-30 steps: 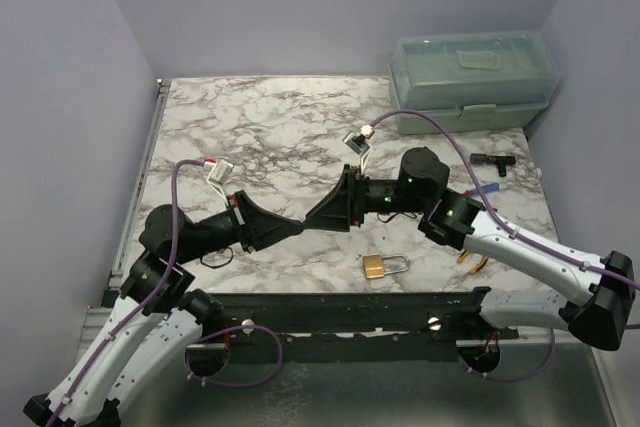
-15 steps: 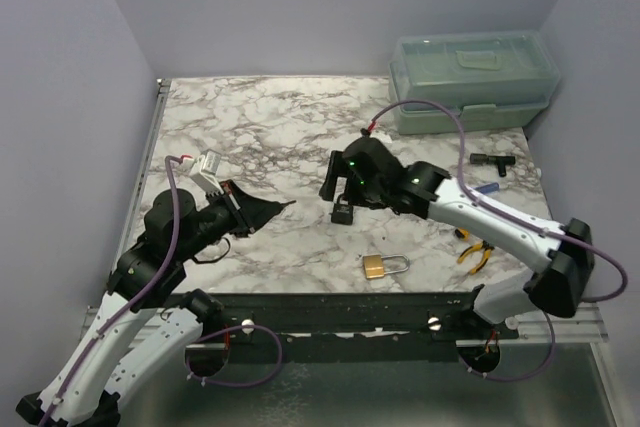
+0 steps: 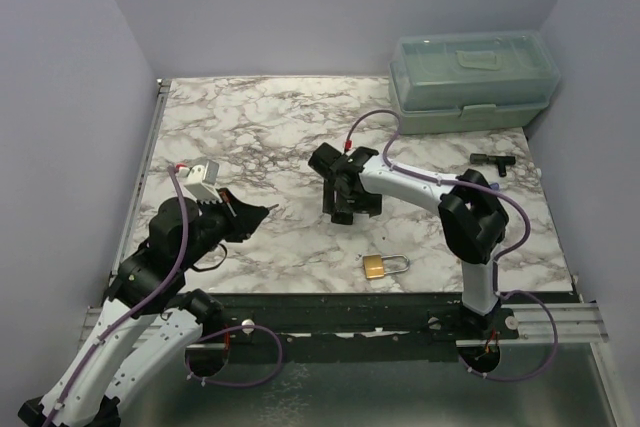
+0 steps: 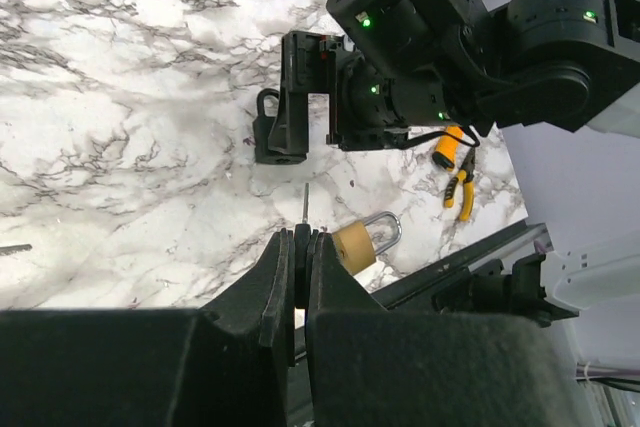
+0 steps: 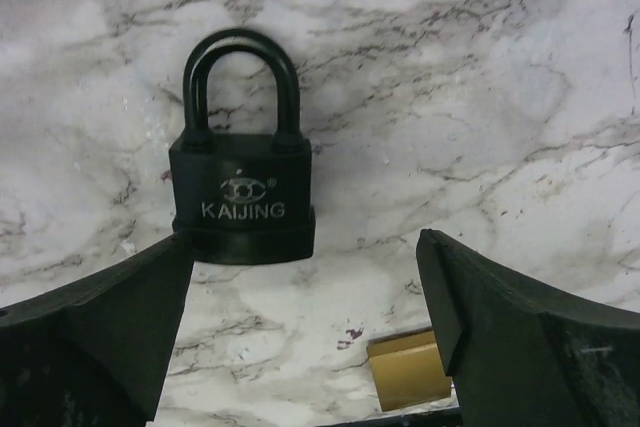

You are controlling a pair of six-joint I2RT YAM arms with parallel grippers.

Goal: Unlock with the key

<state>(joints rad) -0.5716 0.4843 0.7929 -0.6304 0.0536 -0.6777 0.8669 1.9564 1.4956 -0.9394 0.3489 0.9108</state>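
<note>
The black padlock (image 5: 242,202) lies flat around the worktop's middle, its shackle pointing away from the right pincer (image 5: 306,267), which hangs spread wide just over its base; the key (image 4: 305,205) is pinched in the left pincer (image 4: 302,237), nearer the left edge, its blade pointing roughly toward the padlock.

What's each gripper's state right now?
Left gripper: closed on the key.
Right gripper: open, holding nothing, above the black padlock.

the brand name "kaijing", beneath a small emblem, stands on the body of the black padlock (image 5: 242,209).
</note>
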